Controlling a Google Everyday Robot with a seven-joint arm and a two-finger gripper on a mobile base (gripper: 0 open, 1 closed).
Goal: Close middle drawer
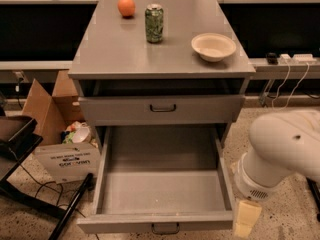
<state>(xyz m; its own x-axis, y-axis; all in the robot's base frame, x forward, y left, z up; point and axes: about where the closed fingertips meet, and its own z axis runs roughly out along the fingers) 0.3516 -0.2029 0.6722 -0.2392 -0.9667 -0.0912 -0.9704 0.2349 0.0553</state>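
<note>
Grey tabletop (115, 49) carrying three items: an orange (126, 6) at rear left, an upright green can (154, 23) just beside it, and a cream bowl (213, 46) near the right edge. The gripper (247, 218) hangs well below, over the speckled floor (282, 230).
</note>
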